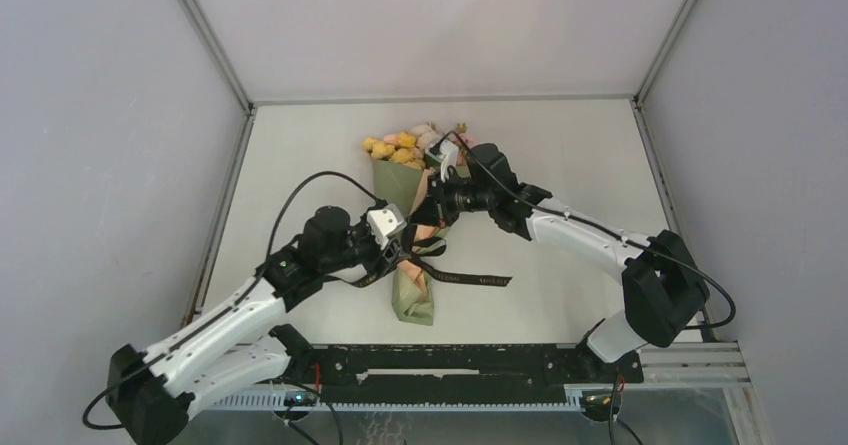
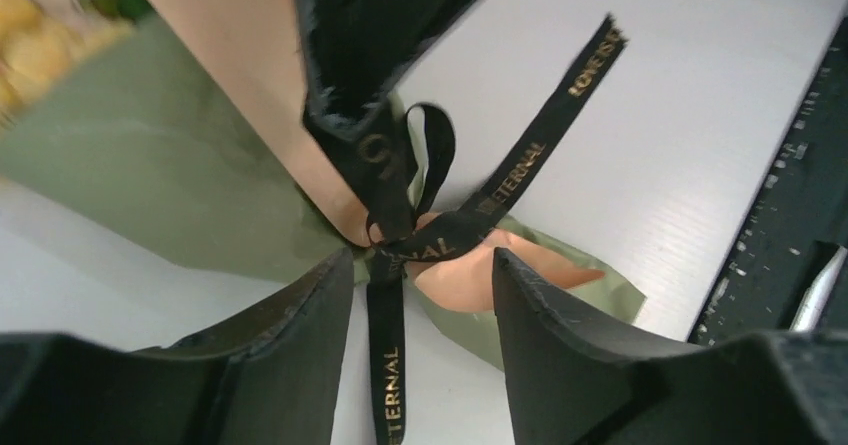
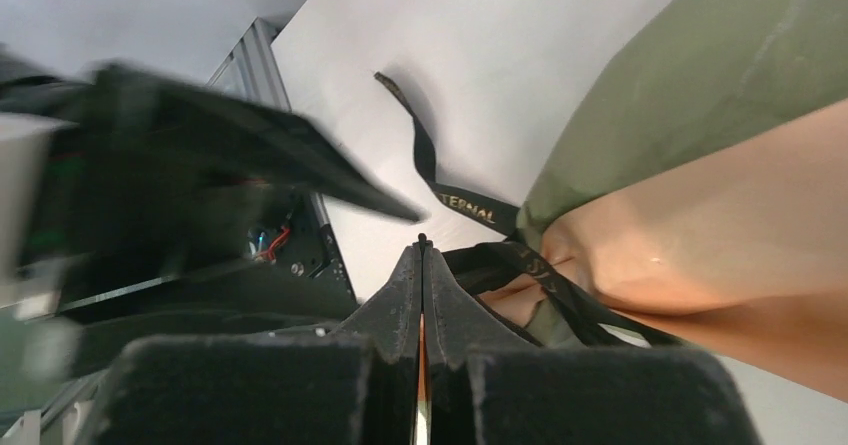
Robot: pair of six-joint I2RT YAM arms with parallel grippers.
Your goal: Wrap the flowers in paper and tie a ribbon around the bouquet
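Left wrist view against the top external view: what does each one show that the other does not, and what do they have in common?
Only the left wrist view shows the gold lettering on the ribbon clearly, the small loop at its knot, and the left gripper with its open jaws flanking that knot. Only the top external view shows the whole bouquet lying on the table, with the flowers in focus at its far end. Both show the black ribbon knotted round the green and peach paper.
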